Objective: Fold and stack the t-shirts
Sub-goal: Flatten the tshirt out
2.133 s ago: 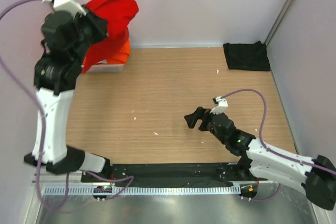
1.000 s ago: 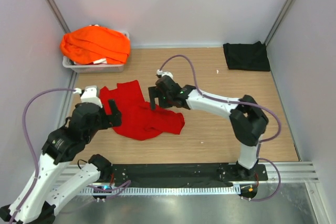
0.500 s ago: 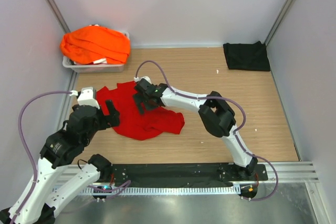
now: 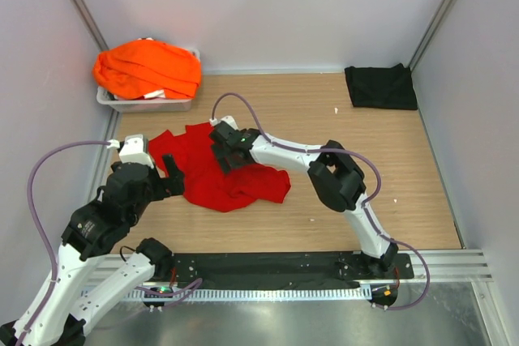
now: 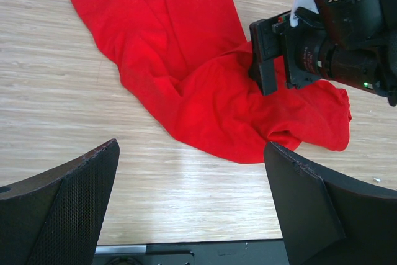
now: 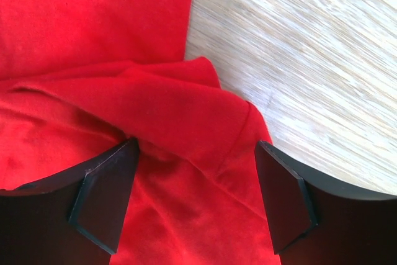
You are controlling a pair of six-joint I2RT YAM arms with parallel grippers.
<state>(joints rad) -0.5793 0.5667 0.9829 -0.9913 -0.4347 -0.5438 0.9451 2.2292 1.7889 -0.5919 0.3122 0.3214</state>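
wooden table (image 4: 349, 139) seen from above: crumpled red shirt (image 4: 243, 188) lying near-left, orange shirts (image 4: 146, 69) heaped in the far-left tray (image 4: 146, 106), black shirt (image 4: 381, 87) far right. the top and wrist views show the fingers: right gripper (image 6: 195, 147) spread wide astride a red fold, left gripper (image 5: 191, 147) spread wide, hovering over the shirt's near edge.

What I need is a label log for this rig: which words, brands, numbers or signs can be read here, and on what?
None can be read.
The red t-shirt, black t-shirt and orange t-shirts are plain.
The grey tray, left arm and right arm show no legible marking.
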